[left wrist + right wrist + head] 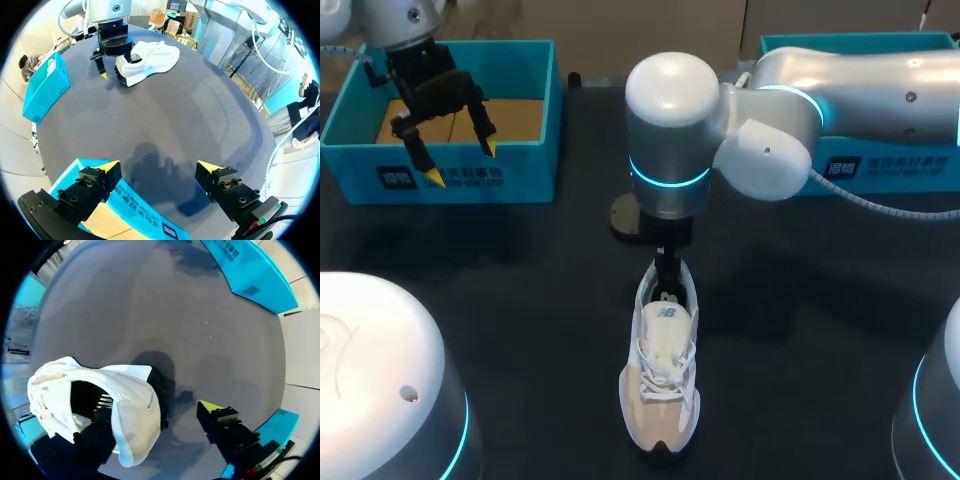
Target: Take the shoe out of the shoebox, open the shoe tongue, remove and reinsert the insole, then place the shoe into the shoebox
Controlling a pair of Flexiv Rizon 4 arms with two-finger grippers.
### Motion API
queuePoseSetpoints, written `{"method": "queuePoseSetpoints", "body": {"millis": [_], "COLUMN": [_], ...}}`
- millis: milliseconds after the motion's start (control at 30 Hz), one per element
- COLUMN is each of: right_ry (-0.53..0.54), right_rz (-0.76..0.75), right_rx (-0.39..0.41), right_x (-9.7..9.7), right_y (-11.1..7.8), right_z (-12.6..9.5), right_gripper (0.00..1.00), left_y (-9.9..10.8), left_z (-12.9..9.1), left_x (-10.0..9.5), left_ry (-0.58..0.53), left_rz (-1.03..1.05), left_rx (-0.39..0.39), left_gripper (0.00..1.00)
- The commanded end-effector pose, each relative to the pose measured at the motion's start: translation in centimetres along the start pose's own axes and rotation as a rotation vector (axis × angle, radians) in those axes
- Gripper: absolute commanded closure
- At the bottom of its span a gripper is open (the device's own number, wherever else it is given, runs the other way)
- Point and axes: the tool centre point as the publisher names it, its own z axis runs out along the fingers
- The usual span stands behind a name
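Observation:
A white and beige sneaker stands on the black table, toe toward the front edge. My right gripper comes down at its heel. In the right wrist view one finger is hidden inside the sneaker, and the other fingertip stands outside, apart from the heel, so my right gripper is open. The blue shoebox sits at the back left with brown cardboard inside. My left gripper hangs open over its front wall, holding nothing. Its view shows my left gripper above the shoebox's rim and the sneaker far ahead.
A second blue box lies at the back right under my right arm. A dark round piece above the table is part of my right gripper's mount. White robot bases fill both front corners.

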Motion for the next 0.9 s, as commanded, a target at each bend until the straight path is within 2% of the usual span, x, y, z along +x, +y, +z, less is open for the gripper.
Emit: {"method": "queuePoseSetpoints", "body": {"millis": [33, 67, 100, 133, 333, 567, 900], "right_ry": [0.005, 0.005, 0.005, 0.006, 0.0, -0.032, -0.101], "right_rz": [0.007, 0.01, 0.014, 0.016, 0.025, -0.015, -0.113], "right_rx": [-0.007, -0.007, -0.005, -0.002, 0.007, 0.03, 0.059], "right_x": [0.0, 0.0, 0.0, 0.1, 0.5, 0.2, -3.1], "right_y": [-0.2, -0.2, -0.3, -0.3, -0.1, -0.3, -2.5], "right_z": [0.6, 0.7, 0.7, 0.8, 0.8, -0.9, -5.5], "right_gripper": [0.51, 0.54, 0.62, 0.98, 1.0, 1.0, 1.0], "left_y": [0.0, 0.0, 0.0, 0.0, 0.0, 0.0, 0.0], "left_z": [0.0, 0.0, 0.0, 0.0, 0.0, 0.0, 0.0], "left_x": [0.0, 0.0, 0.0, 0.0, 0.0, 0.0, 0.0], "left_ry": [0.0, 0.0, 0.0, 0.0, 0.0, 0.0, 0.0], "left_rz": [0.0, 0.0, 0.0, 0.0, 0.0, 0.0, 0.0], "left_rx": [-0.002, -0.002, -0.002, -0.002, -0.002, -0.002, -0.002], "left_gripper": [0.0, 0.0, 0.0, 0.0, 0.0, 0.0, 0.0]}}
